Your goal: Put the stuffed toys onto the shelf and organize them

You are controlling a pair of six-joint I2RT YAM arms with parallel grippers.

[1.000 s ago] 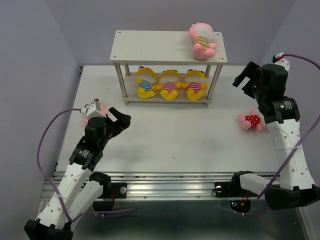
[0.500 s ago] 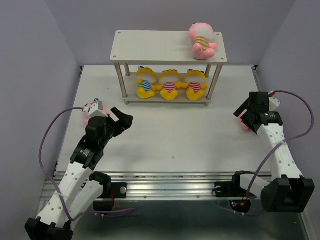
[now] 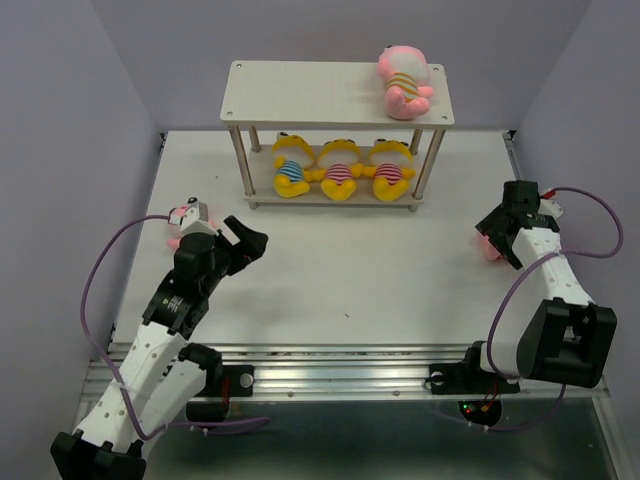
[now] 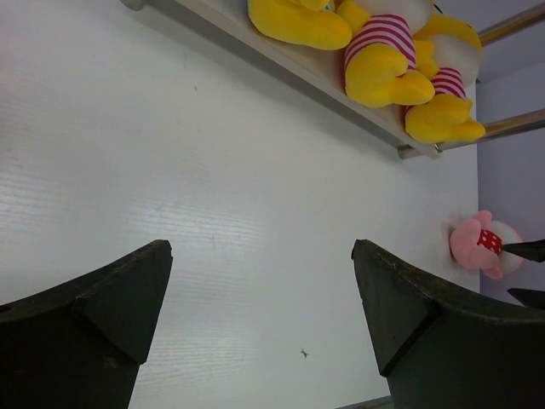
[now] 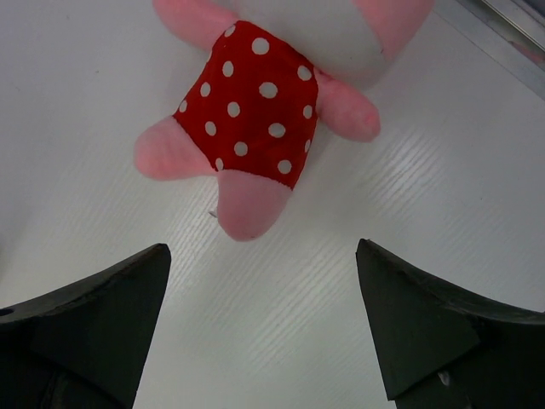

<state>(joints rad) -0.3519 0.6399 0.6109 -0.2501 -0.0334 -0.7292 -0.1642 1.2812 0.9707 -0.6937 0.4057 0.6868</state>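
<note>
The shelf (image 3: 320,92) stands at the back of the table. Three yellow toys (image 3: 340,168) lie side by side on its lower board, and they also show in the left wrist view (image 4: 383,60). A pink striped toy (image 3: 405,82) lies on the right of the top board. A pink toy in a red polka-dot outfit (image 5: 255,102) lies on the table at the right. My right gripper (image 5: 262,247) is open just short of its legs and hides most of it in the top view (image 3: 486,246). My left gripper (image 3: 245,240) is open and empty at the left. A pink toy (image 3: 173,240) peeks out behind that wrist.
The purple side walls stand close to the table's left and right edges. A metal rail (image 3: 340,362) runs along the near edge by the arm bases. The polka-dot toy lies near the table's right edge (image 5: 502,43).
My right arm has dropped from beside the shelf to low over the polka-dot toy, jaws still open. The left arm has barely moved.
</note>
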